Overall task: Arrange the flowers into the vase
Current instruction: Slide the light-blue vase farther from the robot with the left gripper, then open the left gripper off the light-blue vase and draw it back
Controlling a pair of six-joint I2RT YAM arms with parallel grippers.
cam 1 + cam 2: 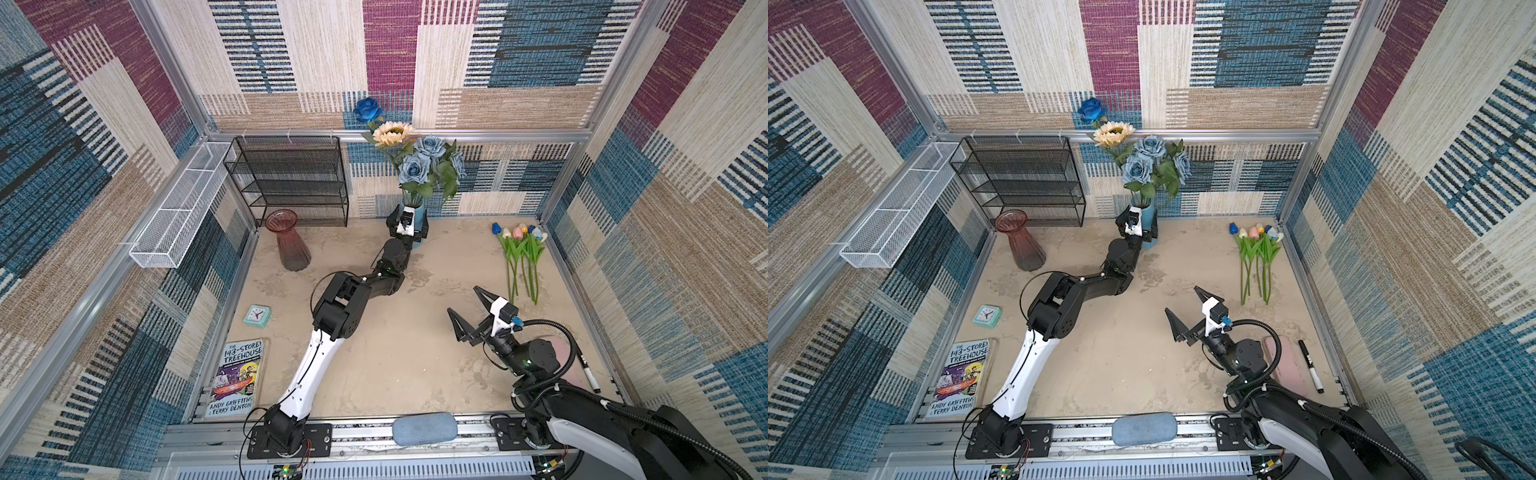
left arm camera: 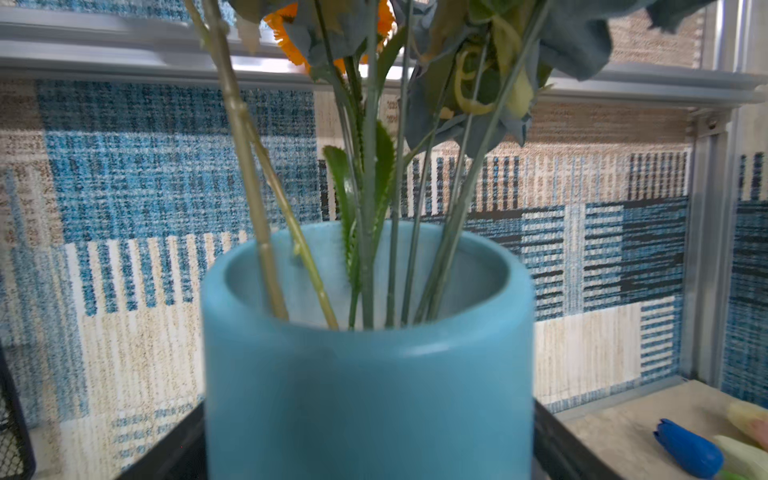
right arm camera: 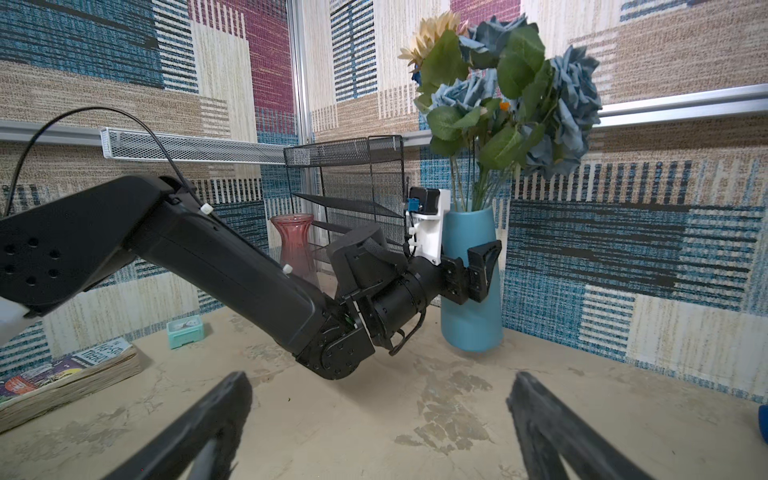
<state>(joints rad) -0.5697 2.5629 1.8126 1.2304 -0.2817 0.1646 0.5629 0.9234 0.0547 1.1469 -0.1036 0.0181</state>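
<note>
A blue vase (image 1: 419,210) (image 1: 1148,216) (image 3: 469,316) stands at the back of the table. It holds a deep-blue rose (image 1: 368,109), a cream sunflower (image 1: 392,134), dusty-blue roses (image 1: 428,147) and an orange bloom (image 2: 286,37). My left gripper (image 1: 409,226) (image 3: 465,266) is shut on the vase body, one finger on each side. Short tulips (image 1: 519,232) (image 1: 1258,235) lie on the table at the back right. Nearer the front, left of the tulip stems, my right gripper (image 1: 462,299) (image 3: 380,380) hangs wide open and empty.
A red glass vase (image 1: 291,241) stands at the back left before a black mesh shelf (image 1: 291,178). A white mesh basket (image 1: 183,208) hangs on the left wall. A clock (image 1: 257,314) and a book (image 1: 237,378) lie front left, a marker (image 1: 587,374) front right.
</note>
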